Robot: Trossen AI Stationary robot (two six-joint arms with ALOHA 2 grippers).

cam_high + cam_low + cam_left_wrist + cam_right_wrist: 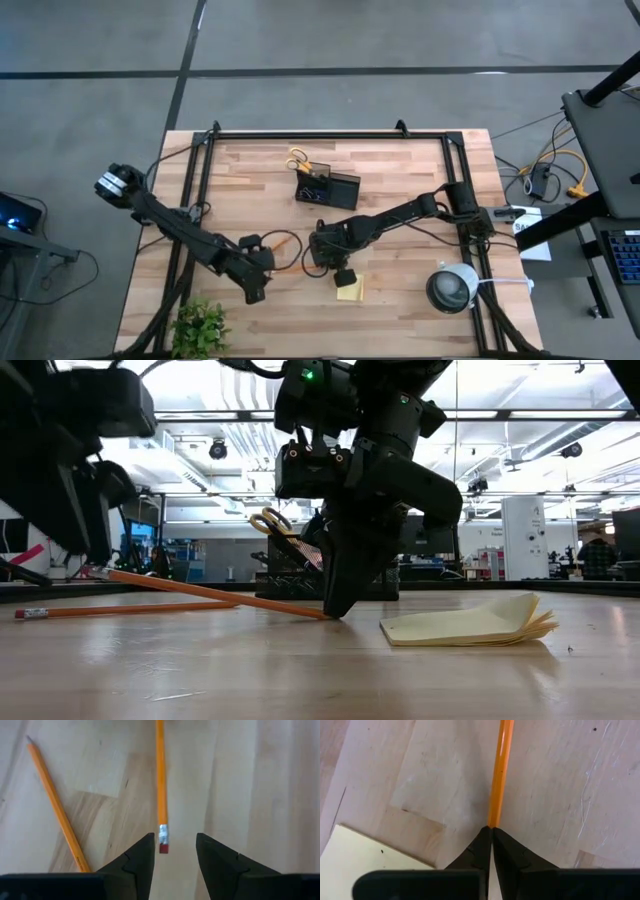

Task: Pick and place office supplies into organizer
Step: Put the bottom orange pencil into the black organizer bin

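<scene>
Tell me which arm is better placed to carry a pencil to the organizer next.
Right: its gripper is shut on a pencil, nearer the organizer. The left gripper is open.

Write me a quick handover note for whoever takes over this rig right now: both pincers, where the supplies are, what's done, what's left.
Right pincer: shut on one pencil at its end, tip down at mid-table, beside the sticky-note pad.
Left pincer: open, low over the eraser end of the same pencil, not gripping.
Organizer: at the back of the table, with the scissors already standing in it.
Done: scissors are in.
Left: both pencils and the pad still need to go into the organizer.
</scene>
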